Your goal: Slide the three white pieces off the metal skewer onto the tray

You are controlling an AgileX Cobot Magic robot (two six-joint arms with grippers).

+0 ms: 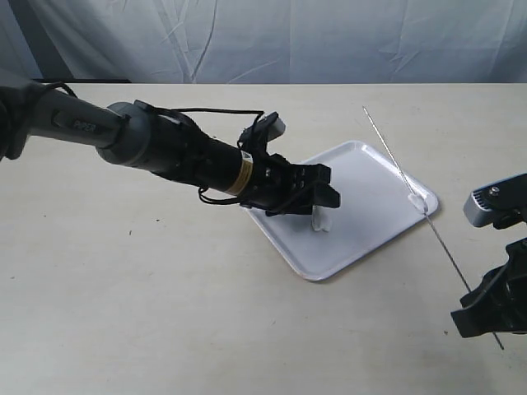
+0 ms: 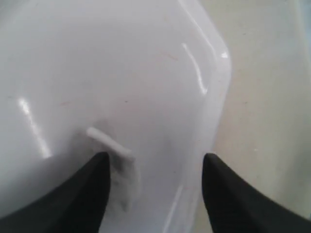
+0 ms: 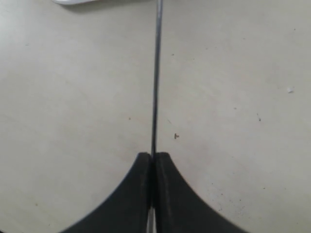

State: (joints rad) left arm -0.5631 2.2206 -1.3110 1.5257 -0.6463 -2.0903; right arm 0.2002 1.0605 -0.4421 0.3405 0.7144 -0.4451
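The white tray (image 1: 362,210) lies tilted at the table's middle right. My left gripper (image 1: 328,197) hovers low over its near-left part, open; its jaws stand wide apart over the glossy tray (image 2: 146,73). A white piece (image 1: 321,220) stands on the tray just under it, seen blurred beside one finger as a white piece (image 2: 111,143). The metal skewer (image 1: 428,222) slants across the tray's right corner, with another white piece (image 1: 416,197) on it above the rim. My right gripper (image 1: 479,309) is shut on the skewer (image 3: 156,73) near its lower end. A third piece is not visible.
Beige tabletop (image 1: 165,313) surrounds the tray. A pale cloth backdrop (image 1: 288,37) hangs behind the table. The left arm (image 1: 148,140) stretches in from the left edge, with black cables looped over it. A corner of the tray (image 3: 73,1) shows in the right wrist view.
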